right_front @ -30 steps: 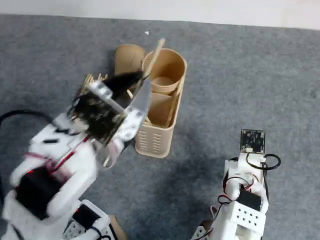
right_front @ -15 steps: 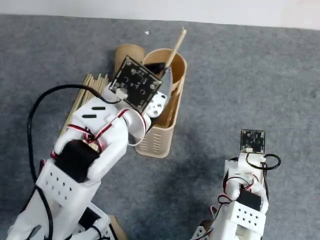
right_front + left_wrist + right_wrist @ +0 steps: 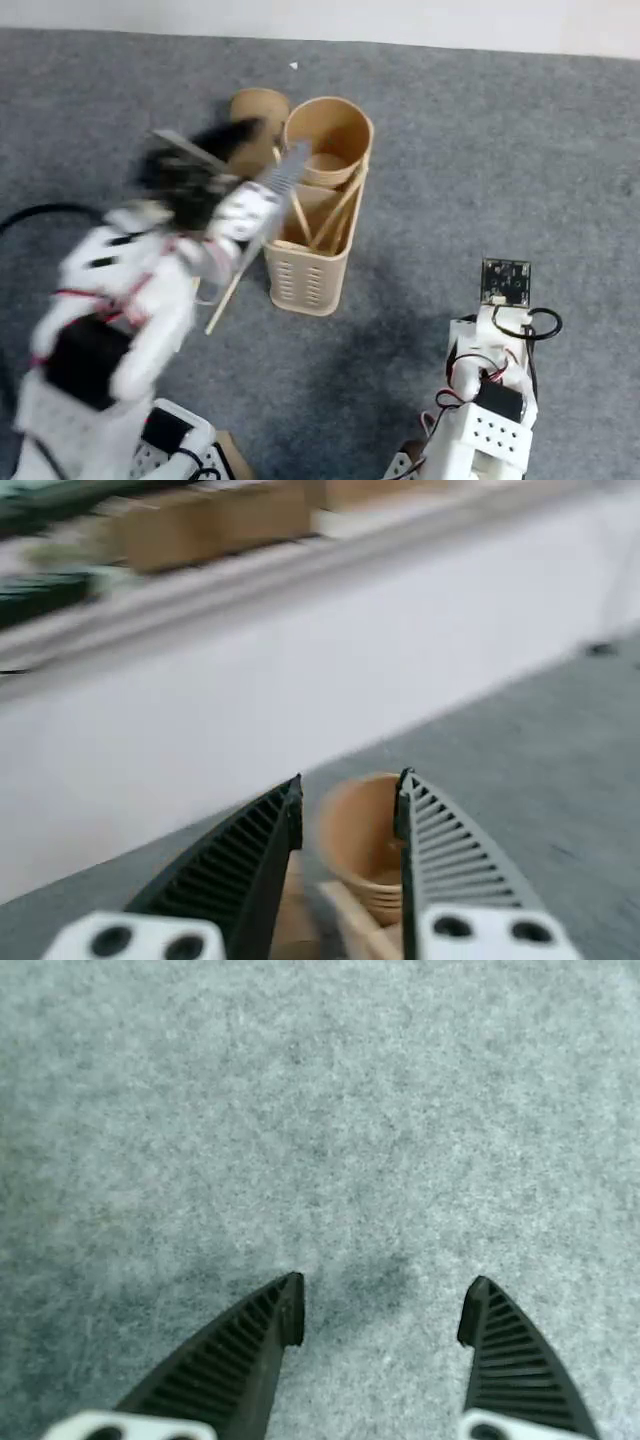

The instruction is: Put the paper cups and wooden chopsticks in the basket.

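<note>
At the basket's (image 3: 300, 285) ten o'clock, the left gripper (image 3: 350, 798) is hovering, jaws spread, gripping nothing. Paper cups (image 3: 325, 168) and wooden chopsticks (image 3: 335, 215) are sitting inside the basket, another cup (image 3: 255, 115) just beside it at eleven o'clock. At four o'clock, the right gripper (image 3: 385, 1315) is hanging spread-jawed over grey carpet (image 3: 300, 1110).

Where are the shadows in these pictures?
High view: the light is soft and even, and a faint dark shadow lies on the grey mat beside the basket, on the side toward the right arm. Right wrist view: a dim shadow patch sits on the mat between the tips of the open right tool.
</note>
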`<control>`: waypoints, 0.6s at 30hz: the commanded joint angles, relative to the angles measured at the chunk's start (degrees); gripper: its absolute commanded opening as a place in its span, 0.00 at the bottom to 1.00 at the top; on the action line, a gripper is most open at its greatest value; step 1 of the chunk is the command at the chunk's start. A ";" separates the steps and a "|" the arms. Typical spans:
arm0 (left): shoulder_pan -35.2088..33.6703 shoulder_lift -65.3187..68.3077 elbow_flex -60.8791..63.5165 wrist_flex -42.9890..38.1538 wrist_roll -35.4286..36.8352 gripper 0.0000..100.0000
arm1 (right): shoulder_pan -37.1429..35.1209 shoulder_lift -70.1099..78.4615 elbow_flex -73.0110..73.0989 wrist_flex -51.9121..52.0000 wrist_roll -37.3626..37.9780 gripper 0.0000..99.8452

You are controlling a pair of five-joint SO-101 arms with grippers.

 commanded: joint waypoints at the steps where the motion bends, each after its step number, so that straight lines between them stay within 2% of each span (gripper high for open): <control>1: -9.98 1.10 -7.96 5.27 0.62 0.18 | -0.57 -0.75 1.71 -1.01 0.44 0.26; 7: -27.30 17.98 -13.41 18.64 0.09 0.14 | -0.57 -0.75 1.71 -1.01 0.44 0.26; 9: -31.52 25.10 -13.23 20.48 -2.73 0.14 | -0.57 -0.75 1.71 -1.01 0.44 0.26; 12: -34.68 36.00 -12.44 21.71 -9.41 0.14 | -0.57 -0.75 1.71 -1.01 0.44 0.26; 18: -35.56 54.20 -12.88 22.42 -16.88 0.14 | -0.57 -0.75 1.80 -1.01 0.44 0.26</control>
